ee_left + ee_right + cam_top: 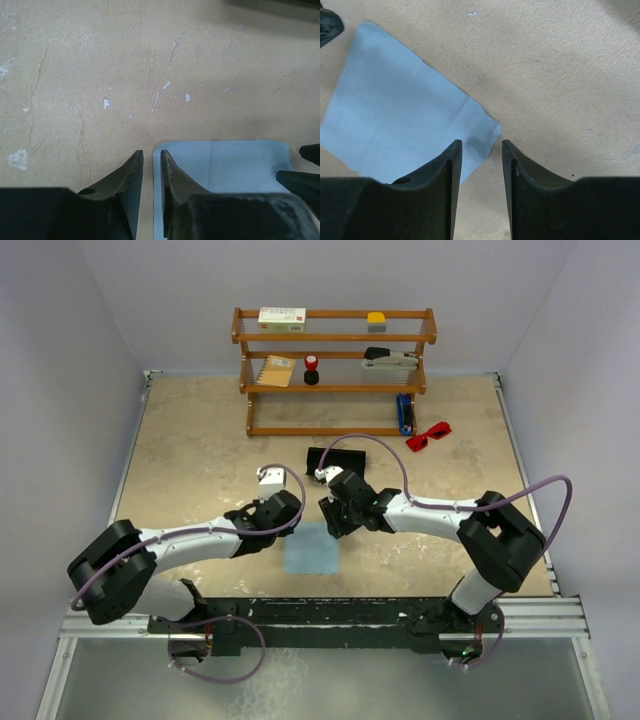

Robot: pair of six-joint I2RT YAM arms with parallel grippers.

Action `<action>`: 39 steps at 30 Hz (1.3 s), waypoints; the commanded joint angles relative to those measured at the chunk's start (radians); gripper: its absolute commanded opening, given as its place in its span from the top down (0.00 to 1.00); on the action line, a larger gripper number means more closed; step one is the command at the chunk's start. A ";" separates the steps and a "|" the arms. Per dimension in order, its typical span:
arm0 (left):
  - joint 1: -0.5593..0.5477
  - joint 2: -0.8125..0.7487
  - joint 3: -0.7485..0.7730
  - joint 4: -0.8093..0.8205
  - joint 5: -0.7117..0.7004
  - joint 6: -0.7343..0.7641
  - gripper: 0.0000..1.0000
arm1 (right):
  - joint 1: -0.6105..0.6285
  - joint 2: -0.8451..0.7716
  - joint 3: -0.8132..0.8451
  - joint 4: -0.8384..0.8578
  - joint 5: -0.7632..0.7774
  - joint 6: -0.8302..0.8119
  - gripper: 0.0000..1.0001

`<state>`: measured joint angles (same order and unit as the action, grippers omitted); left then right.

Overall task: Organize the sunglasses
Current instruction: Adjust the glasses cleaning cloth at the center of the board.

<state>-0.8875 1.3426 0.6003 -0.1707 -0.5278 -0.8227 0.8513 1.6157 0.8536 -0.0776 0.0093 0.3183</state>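
No text, brand or number can be read from where I stand. At the left end of the top board of the wooden shelf [330, 388], a white box [282, 318] carries small reddish print, too small to read. The tan packet [276, 370] two boards lower shows only faint lines, not legible.
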 commanded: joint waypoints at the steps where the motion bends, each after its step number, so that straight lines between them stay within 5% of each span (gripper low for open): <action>1: 0.013 0.038 0.056 0.058 0.015 0.042 0.83 | -0.003 -0.050 0.021 -0.006 0.022 0.020 0.59; 14: 0.013 0.094 0.068 0.060 0.030 0.041 0.84 | -0.005 -0.084 -0.012 -0.004 0.038 0.045 0.59; 22: 0.014 0.122 0.073 0.068 0.056 0.029 0.74 | -0.006 -0.091 -0.025 -0.005 0.040 0.047 0.60; 39: 0.014 0.131 0.064 0.066 0.088 0.017 0.81 | -0.005 -0.080 -0.037 0.006 0.041 0.050 0.61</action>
<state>-0.8772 1.4624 0.6380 -0.1242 -0.4553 -0.7937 0.8497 1.5673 0.8257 -0.0769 0.0357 0.3565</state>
